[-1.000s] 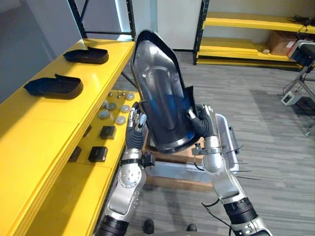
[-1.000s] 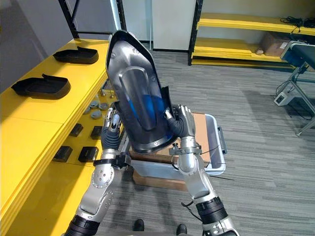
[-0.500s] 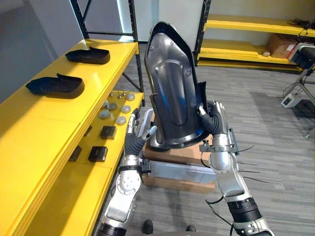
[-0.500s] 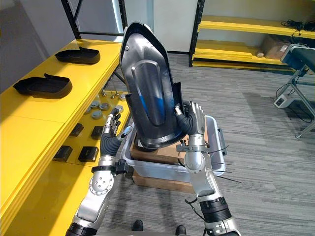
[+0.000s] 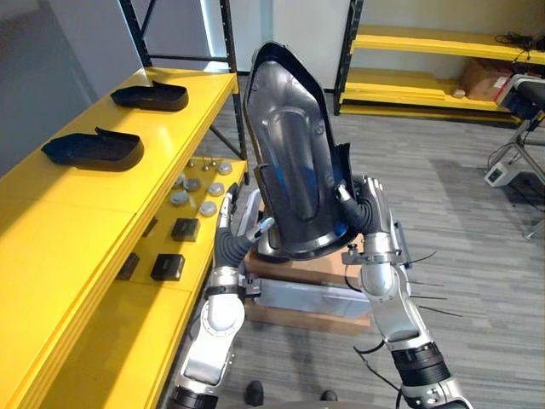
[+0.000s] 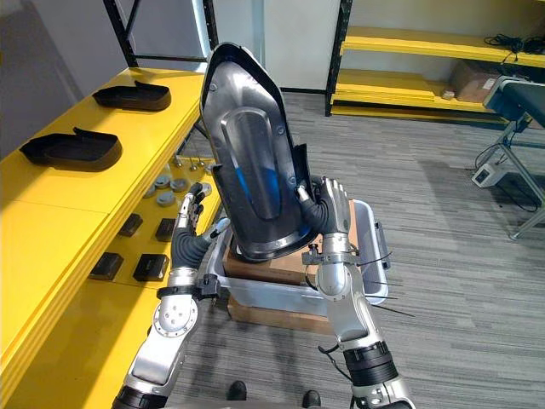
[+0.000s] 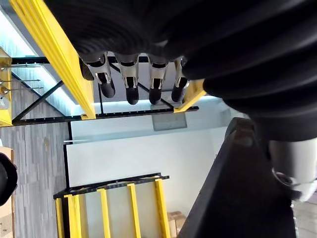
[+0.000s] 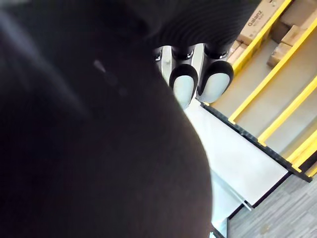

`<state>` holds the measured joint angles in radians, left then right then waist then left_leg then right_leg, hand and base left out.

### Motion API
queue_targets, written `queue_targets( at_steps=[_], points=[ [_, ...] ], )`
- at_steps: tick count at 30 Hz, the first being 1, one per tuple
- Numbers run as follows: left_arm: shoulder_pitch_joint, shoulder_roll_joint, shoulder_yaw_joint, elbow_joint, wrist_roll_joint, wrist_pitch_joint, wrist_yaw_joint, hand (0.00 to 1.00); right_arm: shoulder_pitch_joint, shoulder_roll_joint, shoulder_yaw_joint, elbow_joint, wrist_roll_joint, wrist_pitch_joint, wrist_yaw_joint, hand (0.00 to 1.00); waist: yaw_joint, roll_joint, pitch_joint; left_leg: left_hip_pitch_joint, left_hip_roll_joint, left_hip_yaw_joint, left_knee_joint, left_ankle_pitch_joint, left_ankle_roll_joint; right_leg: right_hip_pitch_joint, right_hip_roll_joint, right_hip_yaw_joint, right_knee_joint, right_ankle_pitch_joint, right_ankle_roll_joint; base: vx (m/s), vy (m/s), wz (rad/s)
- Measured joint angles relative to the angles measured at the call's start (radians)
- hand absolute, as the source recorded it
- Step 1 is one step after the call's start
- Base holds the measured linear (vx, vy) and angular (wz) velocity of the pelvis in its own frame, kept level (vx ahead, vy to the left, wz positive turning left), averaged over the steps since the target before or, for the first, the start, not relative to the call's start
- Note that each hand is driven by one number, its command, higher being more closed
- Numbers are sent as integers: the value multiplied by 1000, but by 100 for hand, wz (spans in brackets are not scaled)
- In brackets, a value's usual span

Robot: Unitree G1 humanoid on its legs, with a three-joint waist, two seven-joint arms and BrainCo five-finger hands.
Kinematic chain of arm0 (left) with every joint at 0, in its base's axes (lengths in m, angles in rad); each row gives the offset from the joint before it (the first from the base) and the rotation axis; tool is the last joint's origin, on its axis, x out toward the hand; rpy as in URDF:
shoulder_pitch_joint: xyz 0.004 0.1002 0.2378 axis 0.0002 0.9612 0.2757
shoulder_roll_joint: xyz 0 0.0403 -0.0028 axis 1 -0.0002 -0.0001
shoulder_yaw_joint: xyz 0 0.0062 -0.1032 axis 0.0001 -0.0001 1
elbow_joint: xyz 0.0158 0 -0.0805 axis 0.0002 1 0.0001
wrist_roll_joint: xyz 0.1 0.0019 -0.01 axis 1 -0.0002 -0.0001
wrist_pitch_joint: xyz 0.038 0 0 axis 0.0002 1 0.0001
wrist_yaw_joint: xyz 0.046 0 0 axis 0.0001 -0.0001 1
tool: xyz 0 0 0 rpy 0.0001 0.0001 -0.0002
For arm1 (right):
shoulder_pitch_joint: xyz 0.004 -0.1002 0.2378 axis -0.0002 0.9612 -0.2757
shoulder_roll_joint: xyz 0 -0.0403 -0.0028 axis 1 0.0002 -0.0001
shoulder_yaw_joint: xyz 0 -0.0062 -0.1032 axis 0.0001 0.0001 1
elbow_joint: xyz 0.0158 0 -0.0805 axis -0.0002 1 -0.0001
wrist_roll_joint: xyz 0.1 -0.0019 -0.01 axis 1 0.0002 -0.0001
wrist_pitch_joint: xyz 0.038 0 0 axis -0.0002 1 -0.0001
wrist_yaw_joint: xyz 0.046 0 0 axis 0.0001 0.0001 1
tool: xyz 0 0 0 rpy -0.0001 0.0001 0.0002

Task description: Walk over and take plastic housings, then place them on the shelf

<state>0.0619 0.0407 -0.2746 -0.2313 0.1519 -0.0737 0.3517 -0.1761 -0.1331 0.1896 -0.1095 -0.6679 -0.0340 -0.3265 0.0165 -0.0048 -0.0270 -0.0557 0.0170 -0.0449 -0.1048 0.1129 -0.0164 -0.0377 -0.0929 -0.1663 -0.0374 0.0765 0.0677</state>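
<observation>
Our right hand grips the lower right edge of a large, glossy dark plastic housing, thumb curled over the rim in front and fingers behind it. In the right wrist view the housing's dark back lies right against the hand, with fingertips showing past it. The housing stands almost upright from this hand. Its shiny face, marked by a long raised oval, is turned toward us, and its pointed end is highest, leaning a little toward our left.

Our left hand is raised at the housing's lower left edge, fingers straight and loosely spread, closed on nothing. Its thumb reaches toward the housing's bottom rim, and we cannot tell whether it touches.

Just below both hands a grey bin sits on the floor, with a brown cardboard sheet lying across its top.

To the left of the left hand runs a long yellow shelf. On its top level, well away from the hand, lie a nearer black housing and a farther black housing, apart from each other. On the lower level, near the left hand, are small black blocks and a cluster of grey round parts.

Beyond the held housing, across grey floor, stands another yellow shelf with a cardboard box on a lower level.
</observation>
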Motion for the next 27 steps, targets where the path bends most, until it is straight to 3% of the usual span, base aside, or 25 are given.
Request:
queue_targets(
  at_steps=[15,25,26,27],
  points=[
    [-6,-8,-28,38,-47,0,-4,0,15,7,57,102,-128,16,-3,100,0,0,-27,1,1,-9,0,0,-1,1,1,-7,7,-6,-2,0,0,0],
    [-6,-6,-38,103,-60,0,-17,0,15,6,61,103,-127,21,-5,100,0,0,-27,-1,2,-9,0,0,0,0,1,-7,6,-6,-1,0,0,0],
    [-6,-5,-38,110,-62,0,-17,100,15,6,64,102,-126,21,-5,100,0,0,-27,-1,2,-9,0,0,0,0,2,-6,6,-6,-1,0,0,0],
    [-7,-4,-38,119,-64,0,-17,100,15,6,67,102,-121,21,-7,100,0,0,-27,-1,2,-8,0,0,0,0,2,-6,5,-6,-1,0,0,0]
  ],
)
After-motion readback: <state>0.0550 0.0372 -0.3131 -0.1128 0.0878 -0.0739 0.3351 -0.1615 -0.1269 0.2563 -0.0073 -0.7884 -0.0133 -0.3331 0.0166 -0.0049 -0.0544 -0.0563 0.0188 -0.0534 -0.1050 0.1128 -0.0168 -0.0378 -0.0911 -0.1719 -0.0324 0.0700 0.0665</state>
